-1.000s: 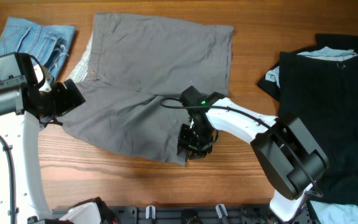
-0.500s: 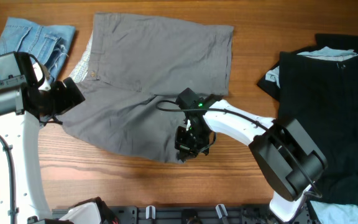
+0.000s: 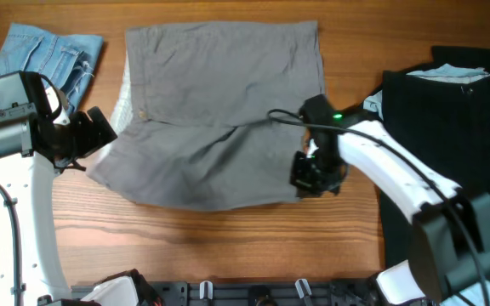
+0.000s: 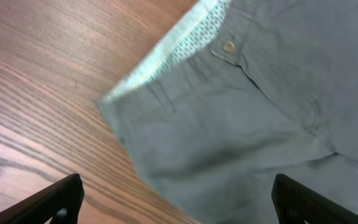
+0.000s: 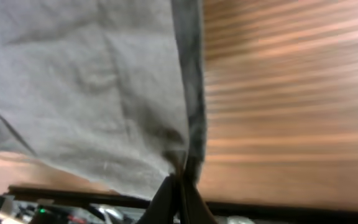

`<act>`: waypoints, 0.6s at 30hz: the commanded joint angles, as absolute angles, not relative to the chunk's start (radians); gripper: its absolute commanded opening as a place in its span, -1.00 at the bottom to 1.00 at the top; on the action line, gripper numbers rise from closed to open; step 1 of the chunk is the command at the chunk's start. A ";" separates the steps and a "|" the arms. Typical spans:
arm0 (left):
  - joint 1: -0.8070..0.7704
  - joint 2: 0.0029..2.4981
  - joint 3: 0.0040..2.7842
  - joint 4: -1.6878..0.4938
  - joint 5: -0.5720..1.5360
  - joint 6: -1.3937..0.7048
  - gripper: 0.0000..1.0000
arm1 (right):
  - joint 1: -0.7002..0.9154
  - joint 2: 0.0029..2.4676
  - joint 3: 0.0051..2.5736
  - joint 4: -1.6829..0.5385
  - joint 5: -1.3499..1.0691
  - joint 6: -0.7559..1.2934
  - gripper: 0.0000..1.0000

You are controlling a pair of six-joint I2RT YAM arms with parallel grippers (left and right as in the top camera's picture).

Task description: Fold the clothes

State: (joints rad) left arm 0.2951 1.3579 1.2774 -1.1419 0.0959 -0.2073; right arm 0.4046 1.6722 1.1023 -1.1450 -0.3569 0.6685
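The grey shorts (image 3: pixel 215 110) lie spread on the wooden table, waistband with button and pale lining at the left (image 4: pixel 229 46). My right gripper (image 3: pixel 313 174) is shut on the hem corner of the shorts' near leg (image 5: pixel 182 165) and holds it at the cloth's right edge. My left gripper (image 3: pixel 100 132) is open, hovering over the waistband's near corner (image 4: pixel 114 109); its fingertips (image 4: pixel 61 196) show wide apart with wood and cloth between them. It holds nothing.
Light-blue denim shorts (image 3: pixel 45 51) lie at the far left corner. Black garments (image 3: pixel 453 144) cover the right side of the table. Bare wood runs along the front edge (image 3: pixel 228 246).
My right gripper has pulled the near leg's hem corner to the right, spreading that leg out wider. The left arm has stayed in place.
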 commanded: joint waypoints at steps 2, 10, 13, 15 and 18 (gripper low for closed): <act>0.299 1.378 1.245 -1.193 0.157 -0.217 0.91 | 0.376 1.619 1.116 -1.186 -0.240 0.565 -0.92; 0.299 1.385 0.936 -0.977 0.167 -0.217 0.92 | 0.375 1.619 1.116 -1.138 -0.263 0.532 -0.92; 0.299 1.392 0.860 -0.852 0.168 -0.218 0.90 | 0.375 1.619 1.116 -1.139 -0.263 0.523 -0.91; 0.299 1.392 0.843 -0.759 0.224 -0.216 0.90 | 0.376 1.619 1.116 -1.138 -0.262 0.523 -0.91; 0.298 1.392 0.843 -0.559 0.405 -0.162 0.46 | 0.375 1.619 1.116 -1.137 -0.262 0.523 -0.91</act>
State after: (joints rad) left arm 0.2951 1.3899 0.8433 -0.6853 0.2214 -0.2111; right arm 0.3786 1.6363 1.1023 -1.1378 -0.2829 0.5430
